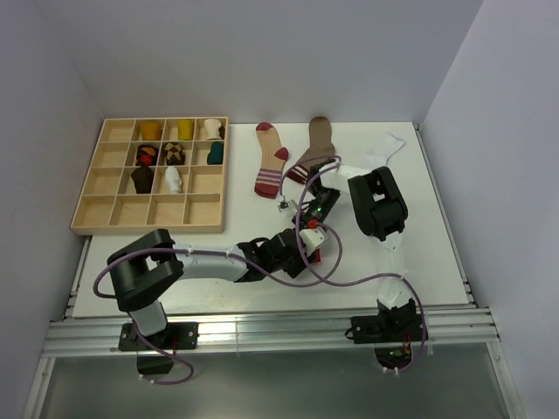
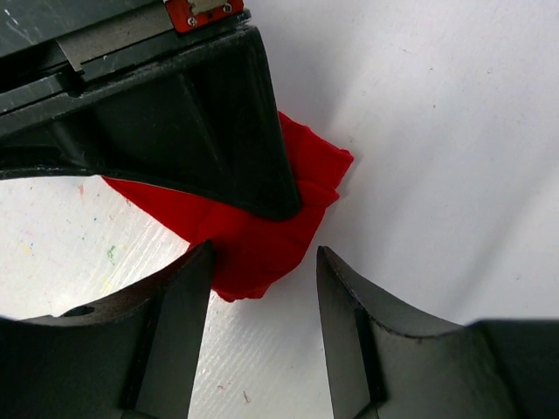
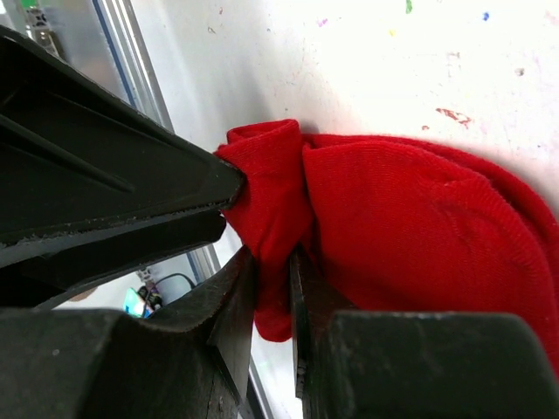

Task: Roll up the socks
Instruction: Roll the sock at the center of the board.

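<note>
the right gripper [image 3: 271,262] is nipped almost closed on a fold of the small bright red knitted sock [image 3: 419,227], with a tongue of fabric squeezed between its two black fingers. i'd say that pinch is there to stop the turned-over end from springing back. the left gripper [image 2: 264,255] sits right opposite, jaws apart at a middling gap, holding nothing, with only the sock's edge lying on the table beneath them. one of its fingers [image 3: 122,192] noses up against the same fold in the right wrist view, which looks to me like tucking or steadying while the other arm holds. both arms crowd over one spot around the middle of the white tabletop [image 1: 428,253], so from above the sock is mostly hidden under them.

the sock itself is bunched rather than tidy. it has a plump rounded body to one side, a tight pleat where it's gripped, and a flat creased flap poking out past the fingers. i can't make out any white marks on it. by the look of it, the roll is partly formed and not yet closed.

farther back, a dusky pink sock with red toe and striped cuff [image 1: 271,170], a brown sock with a striped cuff [image 1: 319,140] and a plain white sock [image 1: 389,146] lie flat and unrolled. the pale wooden compartment tray [image 1: 144,228] at the left holds rolled ones in several cells.
</note>
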